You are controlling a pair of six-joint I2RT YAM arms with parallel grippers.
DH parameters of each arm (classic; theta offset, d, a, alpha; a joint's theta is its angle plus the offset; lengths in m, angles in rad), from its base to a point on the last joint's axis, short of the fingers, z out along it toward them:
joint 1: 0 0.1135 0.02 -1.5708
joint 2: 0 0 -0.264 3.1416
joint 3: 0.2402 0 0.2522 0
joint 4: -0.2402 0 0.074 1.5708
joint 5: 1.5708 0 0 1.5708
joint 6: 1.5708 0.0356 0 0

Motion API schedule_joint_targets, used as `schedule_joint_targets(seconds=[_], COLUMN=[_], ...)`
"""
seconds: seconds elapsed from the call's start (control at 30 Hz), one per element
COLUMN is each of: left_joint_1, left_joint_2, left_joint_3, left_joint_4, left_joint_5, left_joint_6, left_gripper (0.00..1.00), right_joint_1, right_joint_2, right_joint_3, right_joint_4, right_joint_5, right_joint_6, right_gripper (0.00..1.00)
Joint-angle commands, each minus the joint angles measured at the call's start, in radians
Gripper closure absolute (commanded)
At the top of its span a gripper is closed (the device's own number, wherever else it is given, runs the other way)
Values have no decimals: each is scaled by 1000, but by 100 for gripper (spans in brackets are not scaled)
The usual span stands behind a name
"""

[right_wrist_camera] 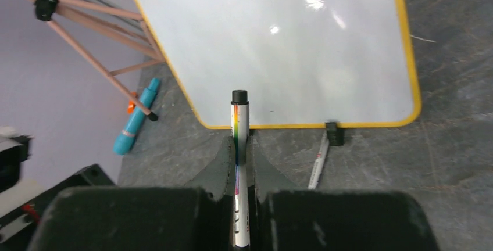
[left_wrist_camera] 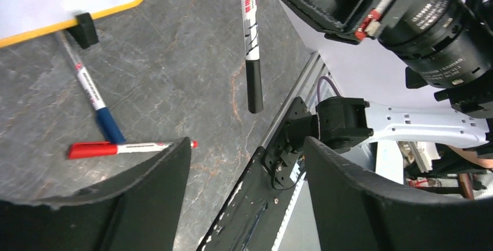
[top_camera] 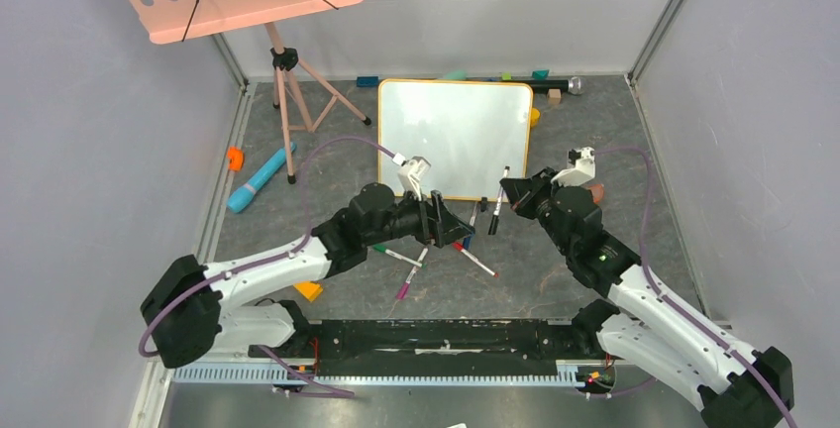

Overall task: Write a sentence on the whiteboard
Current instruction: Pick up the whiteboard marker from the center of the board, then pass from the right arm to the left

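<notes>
The whiteboard [top_camera: 456,131] lies mid-table, at 12 o'clock from both arms. The right gripper [right_wrist_camera: 239,149] pinches a black-capped marker [right_wrist_camera: 239,111] just off the board's 5 o'clock corner. The left gripper [left_wrist_camera: 247,204] hangs spread and empty near its 6 o'clock edge, above loose pens [left_wrist_camera: 96,103].

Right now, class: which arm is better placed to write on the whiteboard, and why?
Right, probably: the right fingers are shut on a marker aimed at the whiteboard; left fingers are open, empty.
</notes>
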Motion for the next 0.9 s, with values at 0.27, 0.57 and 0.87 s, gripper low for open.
schedule_joint_targets(seconds=[0.27,0.57,0.87], left_joint_1=[-84,-90,-98], left_joint_2=[148,216,255], left_joint_3=[68,120,118], left_joint_4=[211,220,260], left_joint_5=[-71,-36,-27], left_joint_6=[-100,-101,-103], left_gripper=[31,42,55], right_joint_1=[0,-1,0], right_joint_2=[-29,-46,-74], right_joint_3=[-9,-21,-24], right_joint_4=[132,124,111], right_joint_5=[-117,-124,-107], right_joint_6=[30,48,51], right_gripper=[100,100,100])
